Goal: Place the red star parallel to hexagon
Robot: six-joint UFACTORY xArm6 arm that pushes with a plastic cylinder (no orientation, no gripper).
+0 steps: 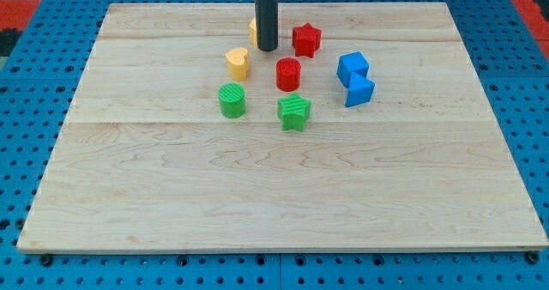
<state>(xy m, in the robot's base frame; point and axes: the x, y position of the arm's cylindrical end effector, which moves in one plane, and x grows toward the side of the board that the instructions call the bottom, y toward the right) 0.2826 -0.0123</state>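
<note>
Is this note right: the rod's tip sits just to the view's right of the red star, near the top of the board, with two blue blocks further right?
Not quite. In the camera view my tip sits just to the view's left of the red star, not its right. The rest holds: both are near the board's top, and the two blue blocks lie further right.

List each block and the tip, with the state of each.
my tip: down on the board, left of the red star, apart.
red star: flat, untouched.
yellow block behind the rod: mostly hidden.
yellow heart: flat.
red cylinder: upright.
green cylinder: upright.
green star: flat.
two blue blocks: touching.
</note>
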